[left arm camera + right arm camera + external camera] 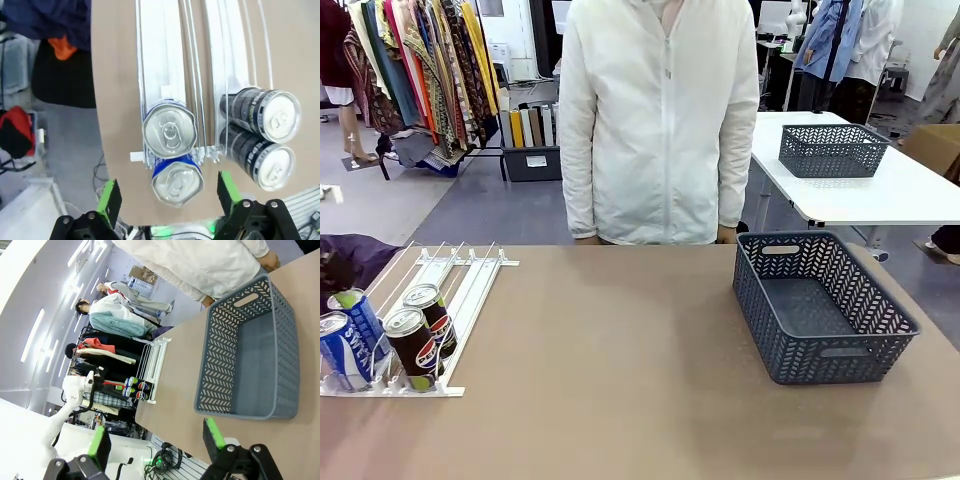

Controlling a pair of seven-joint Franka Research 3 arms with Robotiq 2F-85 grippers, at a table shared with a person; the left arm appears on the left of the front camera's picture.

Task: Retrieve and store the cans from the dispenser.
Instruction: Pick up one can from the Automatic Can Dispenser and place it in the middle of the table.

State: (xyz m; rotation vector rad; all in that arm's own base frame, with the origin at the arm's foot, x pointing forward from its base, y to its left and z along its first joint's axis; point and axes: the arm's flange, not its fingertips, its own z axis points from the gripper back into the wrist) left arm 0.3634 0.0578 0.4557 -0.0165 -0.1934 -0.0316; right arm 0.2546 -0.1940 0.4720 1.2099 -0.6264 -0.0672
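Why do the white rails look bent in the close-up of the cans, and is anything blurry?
Left wrist view: the wide-angle lens bows the dispenser rails, and the cans glint on top. Front view: even light, faint shadows, sharp. Right wrist view: rolled sideways, ceiling lights blown out.

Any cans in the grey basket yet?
No, the basket has a bare floor, and all four cans stand at the near end of the rack.
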